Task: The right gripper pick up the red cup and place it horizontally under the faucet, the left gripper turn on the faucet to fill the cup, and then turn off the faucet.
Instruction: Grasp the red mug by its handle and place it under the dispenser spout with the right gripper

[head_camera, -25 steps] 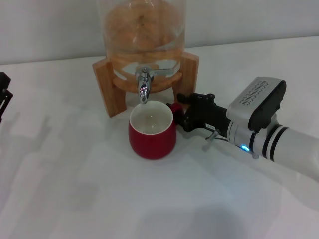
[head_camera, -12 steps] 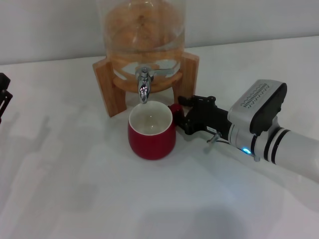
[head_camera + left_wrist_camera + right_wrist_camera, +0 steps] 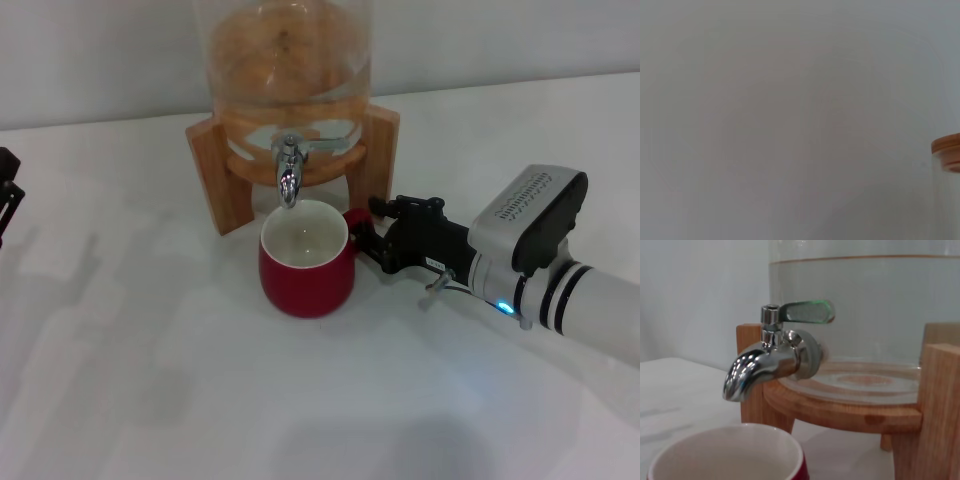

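The red cup [image 3: 306,262] stands upright on the white table, its white inside directly under the faucet [image 3: 288,175]. In the right wrist view the chrome faucet [image 3: 765,362] hangs just above the red cup's rim [image 3: 725,452], and its lever [image 3: 805,311] points sideways. My right gripper [image 3: 367,226] sits just right of the cup, fingers spread to either side of the small handle [image 3: 352,217], open. Only a black part of my left gripper [image 3: 8,190] shows at the far left edge, well away from the faucet.
The faucet belongs to a glass water dispenser [image 3: 285,60] on a wooden stand [image 3: 215,180] at the back of the table. The left wrist view shows a plain wall and the edge of the dispenser's lid [image 3: 947,152].
My right gripper and arm have drawn back slightly to the right, away from the cup's handle. The cup stays under the faucet. The left arm has not moved.
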Available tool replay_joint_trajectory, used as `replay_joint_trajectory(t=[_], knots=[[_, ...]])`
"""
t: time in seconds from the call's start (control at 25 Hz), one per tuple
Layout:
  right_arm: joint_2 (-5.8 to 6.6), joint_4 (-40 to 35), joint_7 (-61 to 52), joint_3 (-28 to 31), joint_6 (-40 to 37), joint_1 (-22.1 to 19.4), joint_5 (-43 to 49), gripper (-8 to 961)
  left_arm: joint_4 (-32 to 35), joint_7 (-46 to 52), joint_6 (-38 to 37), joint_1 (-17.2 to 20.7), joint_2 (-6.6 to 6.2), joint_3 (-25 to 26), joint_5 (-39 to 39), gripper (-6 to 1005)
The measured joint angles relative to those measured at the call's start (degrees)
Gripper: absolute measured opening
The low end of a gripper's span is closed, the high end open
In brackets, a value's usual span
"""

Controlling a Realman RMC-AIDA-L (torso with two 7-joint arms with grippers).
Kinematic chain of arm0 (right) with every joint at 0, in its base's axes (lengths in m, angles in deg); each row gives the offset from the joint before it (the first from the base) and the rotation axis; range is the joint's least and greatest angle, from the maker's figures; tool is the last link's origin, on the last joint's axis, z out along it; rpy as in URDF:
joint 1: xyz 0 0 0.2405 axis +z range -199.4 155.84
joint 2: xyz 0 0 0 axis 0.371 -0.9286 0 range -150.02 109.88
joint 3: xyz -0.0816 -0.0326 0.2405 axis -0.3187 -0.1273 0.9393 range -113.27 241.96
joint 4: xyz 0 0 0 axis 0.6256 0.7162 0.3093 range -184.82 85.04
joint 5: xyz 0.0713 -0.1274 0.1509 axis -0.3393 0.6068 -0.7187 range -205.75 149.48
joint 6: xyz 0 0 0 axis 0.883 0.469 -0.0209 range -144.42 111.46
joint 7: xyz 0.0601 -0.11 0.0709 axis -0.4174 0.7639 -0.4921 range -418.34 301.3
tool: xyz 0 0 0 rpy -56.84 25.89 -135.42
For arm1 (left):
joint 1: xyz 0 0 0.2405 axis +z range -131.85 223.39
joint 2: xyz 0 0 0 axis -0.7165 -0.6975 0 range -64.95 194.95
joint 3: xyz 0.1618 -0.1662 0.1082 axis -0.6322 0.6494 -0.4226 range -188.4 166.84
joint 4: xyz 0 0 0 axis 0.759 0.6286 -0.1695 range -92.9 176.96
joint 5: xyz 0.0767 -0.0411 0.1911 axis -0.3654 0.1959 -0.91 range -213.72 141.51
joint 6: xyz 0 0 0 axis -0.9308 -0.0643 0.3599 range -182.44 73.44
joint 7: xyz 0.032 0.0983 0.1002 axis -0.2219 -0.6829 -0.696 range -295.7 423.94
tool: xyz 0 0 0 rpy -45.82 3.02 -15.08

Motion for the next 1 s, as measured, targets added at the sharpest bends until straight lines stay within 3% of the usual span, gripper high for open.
replay_joint_trajectory(t=[1.0], knots=[[0.15,-0.7,-0.1,-0.6,-3.2,-3.2,0.1,364,0.0,0.0,0.0,0.0,0.0,0.2,0.1,817]])
